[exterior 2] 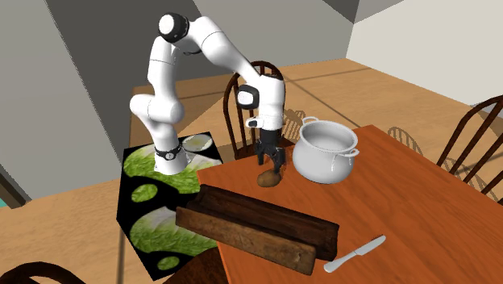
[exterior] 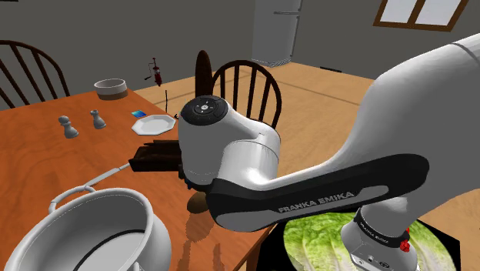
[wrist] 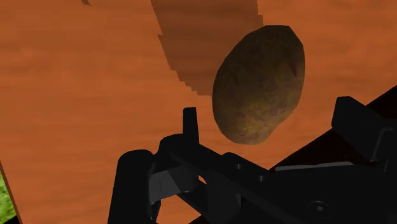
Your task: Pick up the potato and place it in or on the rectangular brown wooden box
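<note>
Now, potato [wrist: 257,83]: brown and oval, lying on the bare orange-brown wood of the table [exterior 2: 403,210], near the table corner closest to the robot's stand.
Claw [exterior 2: 272,164]: black, pointing down, just above the potato in the second exterior view.
Claw state: spread. In the wrist view the two black fingers [wrist: 189,124] stand apart with the potato between and just beyond their tips, and neither one touches it, so nothing is pinched.
Box [exterior 2: 250,226]: long, dark brown, rectangular and open on top. It sits on the table apart from the potato, nearer the camera in the second exterior view.
Pot [exterior 2: 322,149]: white, with two handles and no lid, standing upright near the potato on the second exterior view's right. I cannot tell whether the two touch.
Knife [exterior 2: 355,254]: pale grey, lying flat on the table just past the box's right end in the second exterior view.
Arm [exterior: 308,177]: white with dark joints, bent over from the stand so that the wrist hangs above the table corner.
Stand [exterior 2: 153,194]: a box whose top carries a green lettuce picture, right beside the table edge.
Far end of the table, shoulder view: a white plate [exterior: 154,125], two small grey shakers [exterior: 69,127] and a pale bowl [exterior: 110,87], all well apart from the potato.
Chair [exterior 2: 242,89]: dark wood with a round back, behind the arm.
</note>
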You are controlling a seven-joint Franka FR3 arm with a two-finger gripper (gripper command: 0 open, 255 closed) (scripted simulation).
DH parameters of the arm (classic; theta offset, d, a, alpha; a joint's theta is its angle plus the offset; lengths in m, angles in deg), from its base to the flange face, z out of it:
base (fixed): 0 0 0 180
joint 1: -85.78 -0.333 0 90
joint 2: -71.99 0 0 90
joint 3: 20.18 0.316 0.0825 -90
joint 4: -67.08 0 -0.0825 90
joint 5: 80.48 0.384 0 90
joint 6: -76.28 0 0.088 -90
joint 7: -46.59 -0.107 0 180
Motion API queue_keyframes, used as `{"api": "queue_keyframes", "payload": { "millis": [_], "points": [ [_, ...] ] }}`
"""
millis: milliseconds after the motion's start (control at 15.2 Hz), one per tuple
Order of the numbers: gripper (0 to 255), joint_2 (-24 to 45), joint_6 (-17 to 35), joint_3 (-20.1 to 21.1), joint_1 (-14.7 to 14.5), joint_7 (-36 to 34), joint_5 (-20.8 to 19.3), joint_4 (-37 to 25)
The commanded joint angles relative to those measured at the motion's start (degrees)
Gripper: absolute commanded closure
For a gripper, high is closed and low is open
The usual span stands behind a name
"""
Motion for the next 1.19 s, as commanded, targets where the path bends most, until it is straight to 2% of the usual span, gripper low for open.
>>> {"api": "queue_keyframes", "payload": {
  "millis": [0, 330, 858, 924, 1122],
  "points": [
    [0, -0.1, 1.1, 3.3, 3.4, -0.6, 0.3, -0.6],
    [0, -0.3, 5.0, 9.8, 9.7, 0.3, 1.7, 0.1],
    [0, -0.3, 5.0, 9.8, 9.6, 0.4, 1.8, 0.0],
    [255, -0.3, 5.0, 9.8, 9.6, 0.4, 1.8, 0.0],
    [255, -0.3, 5.0, 9.8, 9.6, 0.4, 1.8, 0.1]
  ]
}}
